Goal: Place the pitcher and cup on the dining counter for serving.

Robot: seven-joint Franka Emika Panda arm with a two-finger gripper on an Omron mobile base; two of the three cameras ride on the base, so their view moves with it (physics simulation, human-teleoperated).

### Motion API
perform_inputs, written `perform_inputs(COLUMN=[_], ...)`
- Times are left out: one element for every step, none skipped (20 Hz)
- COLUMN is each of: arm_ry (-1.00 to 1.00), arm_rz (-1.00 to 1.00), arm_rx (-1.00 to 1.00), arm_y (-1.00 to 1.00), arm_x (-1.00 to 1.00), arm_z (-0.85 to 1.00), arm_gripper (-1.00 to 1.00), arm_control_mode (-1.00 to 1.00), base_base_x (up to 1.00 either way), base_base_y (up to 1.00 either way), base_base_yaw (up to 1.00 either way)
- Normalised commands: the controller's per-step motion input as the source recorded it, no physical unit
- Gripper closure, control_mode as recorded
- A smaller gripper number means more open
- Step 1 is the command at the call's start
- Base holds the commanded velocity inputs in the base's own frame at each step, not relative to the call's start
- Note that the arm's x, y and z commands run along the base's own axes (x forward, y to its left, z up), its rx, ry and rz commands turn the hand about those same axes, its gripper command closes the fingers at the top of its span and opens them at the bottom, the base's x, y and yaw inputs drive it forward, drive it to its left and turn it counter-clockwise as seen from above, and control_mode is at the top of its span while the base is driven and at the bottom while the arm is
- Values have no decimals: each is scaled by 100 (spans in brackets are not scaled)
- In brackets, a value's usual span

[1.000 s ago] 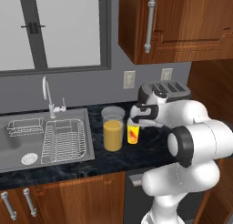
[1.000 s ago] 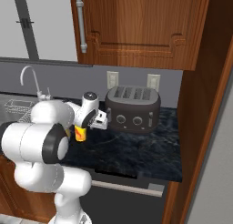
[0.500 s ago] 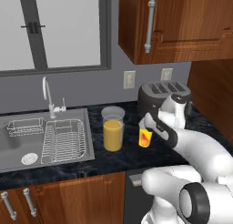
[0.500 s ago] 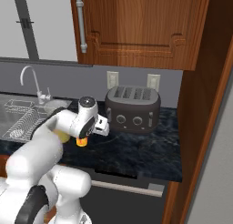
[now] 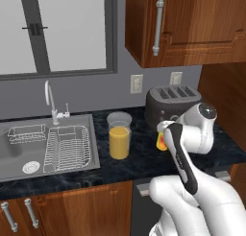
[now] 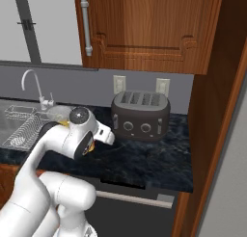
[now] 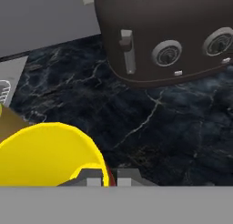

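— What could go wrong here?
— The tall clear pitcher of orange juice (image 5: 119,140) stands by the steel sink (image 5: 45,148). Right of it, the gripper (image 7: 108,175) pinches the small yellow cup's (image 7: 50,155) rim; swinging, it could clip the dark toaster (image 6: 140,114).
— Any room?
— Open black worktop (image 6: 144,160) on the right.

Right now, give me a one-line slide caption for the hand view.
Yellow cup at the tool, above black worktop, facing the toaster.

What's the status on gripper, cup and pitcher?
Gripper shut on small yellow cup, lifted. Tall clear pitcher of orange liquid on black worktop beside sink. Dark toaster close ahead.
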Motion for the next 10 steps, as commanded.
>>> perform_inputs(arm_ry=[-9,-8,-8,-9,-8,-6,-7,-13,-19,-22], arm_rz=[-16,-16,-15,-14,-16,-19,-20,-19,-18,-18], arm_rx=[0,0,-1,-3,-2,0,0,0,-1,-1], arm_y=[0,0,0,0,0,0,0,0,0,0], arm_x=[-2,0,0,0,0,0,0,0,-1,-4], arm_z=[100,99,100,100,93,85,84,84,86,85], arm_gripper=[100,100,100,100,100,100,100,100,100,100], arm_control_mode=[-100,-100,-100,-100,-100,-100,-100,-100,-100,-100], base_base_x=[0,0,0,0,0,0,0,0,0,0], base_base_y=[0,0,0,0,0,0,0,0,0,0], base_base_yaw=[0,0,0,0,0,0,0,0,0,0])
